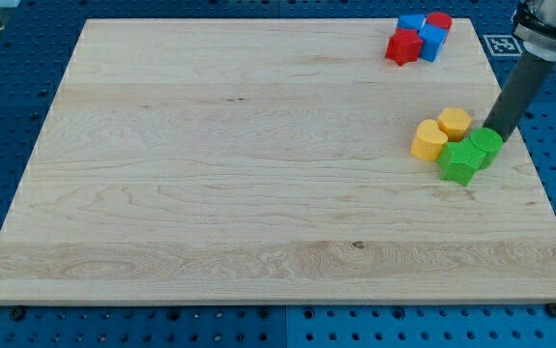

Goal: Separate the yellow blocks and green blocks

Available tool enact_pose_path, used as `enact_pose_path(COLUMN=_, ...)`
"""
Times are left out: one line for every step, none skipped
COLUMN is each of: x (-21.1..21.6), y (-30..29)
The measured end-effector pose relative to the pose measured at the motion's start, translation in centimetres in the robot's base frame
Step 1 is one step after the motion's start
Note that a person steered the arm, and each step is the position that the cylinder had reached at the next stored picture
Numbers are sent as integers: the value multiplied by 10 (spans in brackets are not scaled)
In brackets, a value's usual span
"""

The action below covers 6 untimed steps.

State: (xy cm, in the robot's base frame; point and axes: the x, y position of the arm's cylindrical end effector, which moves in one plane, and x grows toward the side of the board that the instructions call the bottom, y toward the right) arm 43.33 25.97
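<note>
Two yellow blocks and two green blocks sit clustered at the view's right side of the wooden board [210, 174]. The yellow hexagon block [454, 123] is at the cluster's top, the yellow rounded block [428, 141] to its lower left. The green star-like block [460, 161] touches the yellow rounded block's right side. The green round block [486, 145] is to the right, touching the green star. My tip [497, 132] is at the upper right of the green round block, touching or nearly touching it.
A group of red and blue blocks sits at the board's top right: a red star block [403, 46], a blue block [432, 43], a blue block [411, 23], a red round block [439, 20]. The board's right edge [529, 164] is close to the cluster.
</note>
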Motion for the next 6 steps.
enact_pose_path(x=5, y=-9)
enact_pose_path(x=5, y=-23)
enact_pose_path(x=5, y=-41)
enact_pose_path(x=5, y=-63)
enact_pose_path(x=12, y=-85)
enact_pose_path(x=33, y=-95)
